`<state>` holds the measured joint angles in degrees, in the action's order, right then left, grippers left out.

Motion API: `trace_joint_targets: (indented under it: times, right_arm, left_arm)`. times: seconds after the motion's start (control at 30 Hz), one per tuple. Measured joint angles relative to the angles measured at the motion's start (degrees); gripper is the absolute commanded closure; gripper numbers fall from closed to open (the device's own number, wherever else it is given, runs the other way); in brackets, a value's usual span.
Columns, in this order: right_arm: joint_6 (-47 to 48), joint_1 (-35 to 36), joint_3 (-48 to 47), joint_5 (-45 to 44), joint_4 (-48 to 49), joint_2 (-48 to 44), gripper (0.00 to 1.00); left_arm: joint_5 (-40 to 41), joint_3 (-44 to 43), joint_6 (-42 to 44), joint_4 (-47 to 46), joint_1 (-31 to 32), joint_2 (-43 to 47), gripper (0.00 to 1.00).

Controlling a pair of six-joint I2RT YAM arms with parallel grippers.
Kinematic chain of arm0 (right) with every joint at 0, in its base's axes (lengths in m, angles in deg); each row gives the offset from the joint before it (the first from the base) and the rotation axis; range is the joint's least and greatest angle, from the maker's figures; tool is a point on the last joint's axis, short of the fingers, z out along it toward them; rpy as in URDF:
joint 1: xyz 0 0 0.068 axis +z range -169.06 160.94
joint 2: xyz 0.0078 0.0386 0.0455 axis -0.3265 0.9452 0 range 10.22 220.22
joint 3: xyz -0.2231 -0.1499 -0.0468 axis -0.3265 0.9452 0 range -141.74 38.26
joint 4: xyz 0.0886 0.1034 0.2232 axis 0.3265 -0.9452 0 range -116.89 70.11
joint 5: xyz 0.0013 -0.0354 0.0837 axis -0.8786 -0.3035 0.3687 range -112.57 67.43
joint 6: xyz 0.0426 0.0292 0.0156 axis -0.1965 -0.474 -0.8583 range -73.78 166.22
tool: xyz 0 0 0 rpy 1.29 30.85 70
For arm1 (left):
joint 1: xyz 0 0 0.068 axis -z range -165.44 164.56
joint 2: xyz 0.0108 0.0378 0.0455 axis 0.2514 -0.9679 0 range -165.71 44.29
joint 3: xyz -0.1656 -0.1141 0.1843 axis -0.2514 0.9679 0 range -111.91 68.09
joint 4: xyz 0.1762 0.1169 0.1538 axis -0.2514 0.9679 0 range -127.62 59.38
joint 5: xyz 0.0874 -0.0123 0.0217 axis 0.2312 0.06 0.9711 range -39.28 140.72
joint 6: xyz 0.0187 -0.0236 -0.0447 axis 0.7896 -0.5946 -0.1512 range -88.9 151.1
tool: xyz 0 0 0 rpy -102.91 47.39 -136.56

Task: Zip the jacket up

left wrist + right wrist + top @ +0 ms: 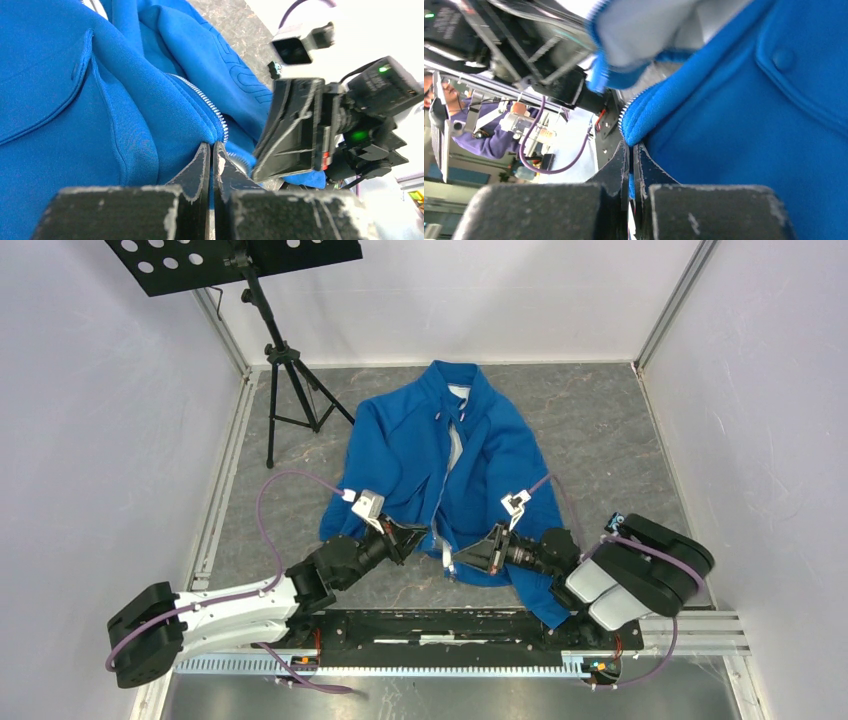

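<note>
A plain white wall panel (100, 420) closes the left side, and in the far left corner a black music stand (235, 255) with a perforated tray rises on tripod legs that rest on the table (600, 420), whose surface is grey and marbled like stone. A metal frame post (225, 330) runs along the corner behind it. From the near left, the left arm reaches in with a purple cable (265, 510) looping beside it. The left end effector (425, 538) is pressed together, pinching the near hem of the jacket (400, 450) just beside the zipper teeth (210, 107). The bright blue jacket lies flat in the middle of the table, collar at the far side and hem near. Its front is parted, so white lining shows down the centre. Just right of the opening, the right end effector (462, 558) is likewise clamped on the other front edge at the hem. A black rail (450, 625) carries both arm bases along the near edge, and the jacket's near right corner reaches it. Another white wall panel (770, 390) bounds the right side
</note>
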<state>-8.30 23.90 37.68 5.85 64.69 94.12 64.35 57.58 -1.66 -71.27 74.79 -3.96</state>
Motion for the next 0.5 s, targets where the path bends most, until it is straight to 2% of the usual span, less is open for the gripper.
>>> trace_joint_targets:
  times: [0.13, 0.5]
  right_arm:
    - [-3.3, 0.1, 0.0, 0.0, -0.1, 6.1, 1.0]
    - [-6.4, 0.9, -0.2, -1.6, 0.1, 6.3, 1.0]
  left_arm:
    - [-0.7, 0.8, 0.9, -2.5, 0.0, 0.0, 0.98]
    - [-1.9, 3.5, 2.0, -8.7, 0.0, 0.3, 0.98]
